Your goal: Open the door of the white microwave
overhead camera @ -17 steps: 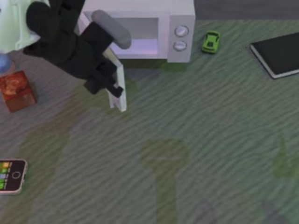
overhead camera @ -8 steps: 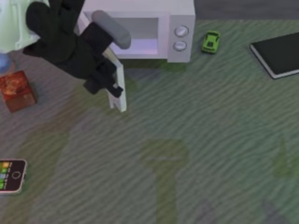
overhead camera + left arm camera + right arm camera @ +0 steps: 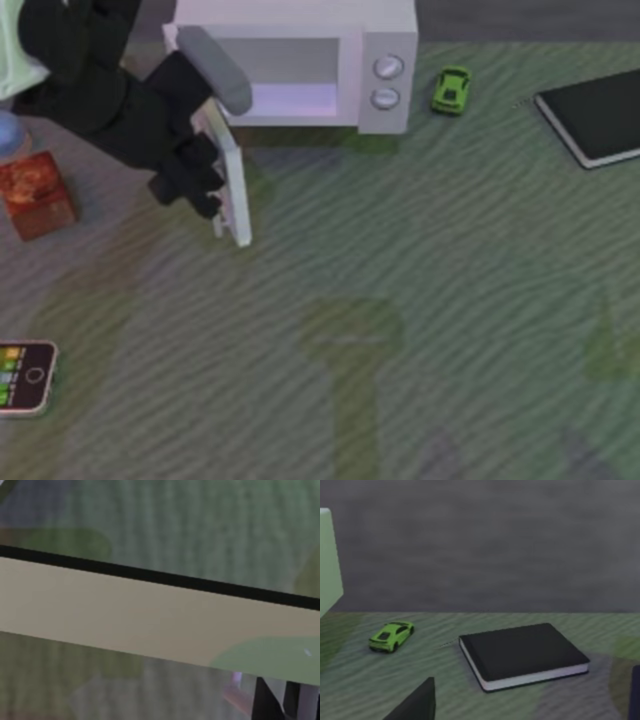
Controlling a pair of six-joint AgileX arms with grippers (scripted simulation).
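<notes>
The white microwave point(image 3: 330, 25) stands at the back of the table, with two round knobs point(image 3: 386, 82) on its front's right side. Its door point(image 3: 234, 190) is swung out toward the table's front, to about a right angle, and the cavity point(image 3: 300, 70) shows. My left gripper point(image 3: 210, 198) is shut on the door's free edge, on its left side. In the left wrist view the door point(image 3: 150, 615) crosses the frame as a pale band, with a dark fingertip point(image 3: 267, 702) below it. My right gripper point(image 3: 530, 692) is open, out of the top view.
A green toy car point(image 3: 451, 89) sits right of the microwave and a black book point(image 3: 595, 115) lies at the far right. At the left are a red-brown block point(image 3: 37, 192), a phone point(image 3: 25, 376) and a pale object point(image 3: 12, 60).
My left arm has pulled left and slightly to the front, swinging the door's free edge further left, so the door stands wider open. Nothing else has moved.
</notes>
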